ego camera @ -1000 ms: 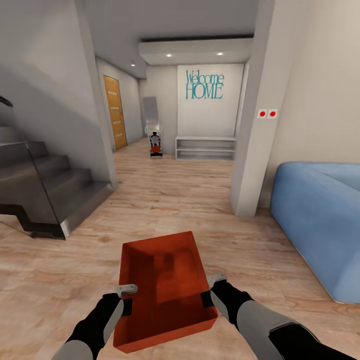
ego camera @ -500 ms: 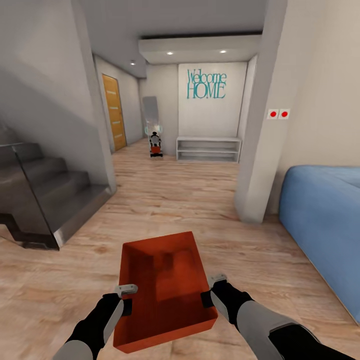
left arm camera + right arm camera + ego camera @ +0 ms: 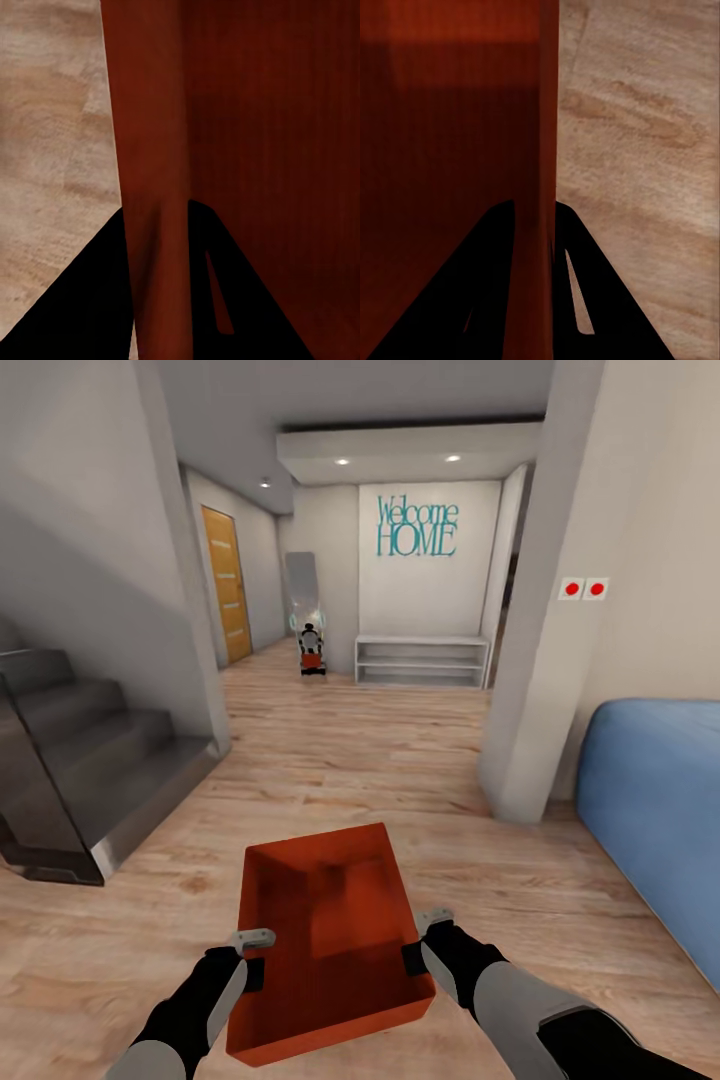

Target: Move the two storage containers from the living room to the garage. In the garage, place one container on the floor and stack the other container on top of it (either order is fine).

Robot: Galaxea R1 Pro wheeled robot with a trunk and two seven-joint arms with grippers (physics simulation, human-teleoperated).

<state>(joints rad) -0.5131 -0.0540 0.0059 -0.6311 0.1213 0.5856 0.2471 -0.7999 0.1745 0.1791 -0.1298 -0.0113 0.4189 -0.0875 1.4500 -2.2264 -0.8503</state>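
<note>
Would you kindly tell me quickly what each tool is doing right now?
Left tool: closed on the storage container's side wall.
Right tool: closed on the opposite wall.

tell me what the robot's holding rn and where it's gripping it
A red-orange storage container, carried above the wood floor: left gripper pinches its left wall, right gripper its right wall.

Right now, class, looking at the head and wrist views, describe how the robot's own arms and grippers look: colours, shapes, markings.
Both arms have light grey, smooth rounded forearm shells ending in black wrist sections. The left gripper and right gripper carry small flat grey finger tips. In the wrist views the fingers appear as plain black wedge shapes. No cables or markings are visible.
</note>
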